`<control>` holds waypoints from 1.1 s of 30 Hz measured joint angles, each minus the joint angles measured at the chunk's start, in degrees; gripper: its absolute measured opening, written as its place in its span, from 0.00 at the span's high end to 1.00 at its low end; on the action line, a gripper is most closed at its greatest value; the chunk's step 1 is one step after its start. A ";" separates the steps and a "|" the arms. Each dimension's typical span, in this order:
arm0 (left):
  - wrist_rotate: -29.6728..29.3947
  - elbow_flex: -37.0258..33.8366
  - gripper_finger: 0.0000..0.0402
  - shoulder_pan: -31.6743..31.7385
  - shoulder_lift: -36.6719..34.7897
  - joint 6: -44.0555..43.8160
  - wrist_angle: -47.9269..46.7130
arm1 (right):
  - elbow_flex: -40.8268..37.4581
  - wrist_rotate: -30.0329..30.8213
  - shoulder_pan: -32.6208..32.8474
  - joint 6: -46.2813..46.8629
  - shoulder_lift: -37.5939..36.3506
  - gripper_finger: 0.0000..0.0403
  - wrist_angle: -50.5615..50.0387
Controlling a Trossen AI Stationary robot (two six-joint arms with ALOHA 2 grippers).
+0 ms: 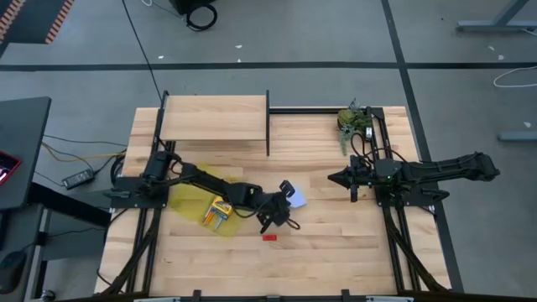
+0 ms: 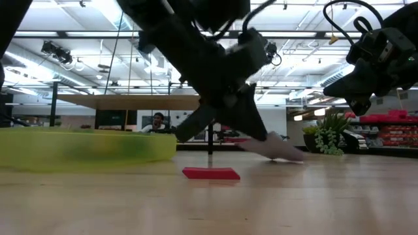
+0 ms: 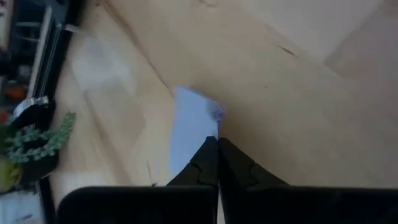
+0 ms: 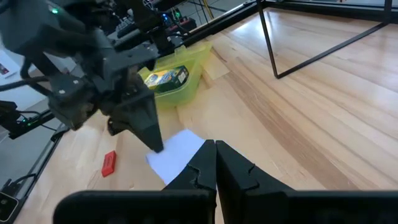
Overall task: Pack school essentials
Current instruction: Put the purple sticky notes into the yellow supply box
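Left hand clenched on pad edge; lift gently, carry level to pouch; right hand clenched, idle.

Pale blue note pad, red eraser, yellow translucent pouch, perhaps greenish.

Looks like a big open lab or workshop floor, not anybody's home. The wooden table sits on a grey concrete floor marked with dark tape lines, with cables trailing off to a power brick. Beyond the table you get rows of ceiling strip lights, red shelving and a person sitting way back.
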 joint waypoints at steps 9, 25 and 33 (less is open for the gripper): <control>-7.43 0.09 1.00 -1.00 -4.96 -6.07 -3.33 | 0.00 0.00 0.01 -0.01 0.00 0.98 0.00; -22.95 0.07 1.00 -6.64 -12.30 -25.79 -20.37 | 0.00 -0.01 0.02 -0.01 0.04 0.98 -0.05; -29.02 -5.00 1.00 -11.90 -15.47 -38.91 -27.70 | 0.00 -0.01 0.02 -0.01 0.04 0.98 -0.07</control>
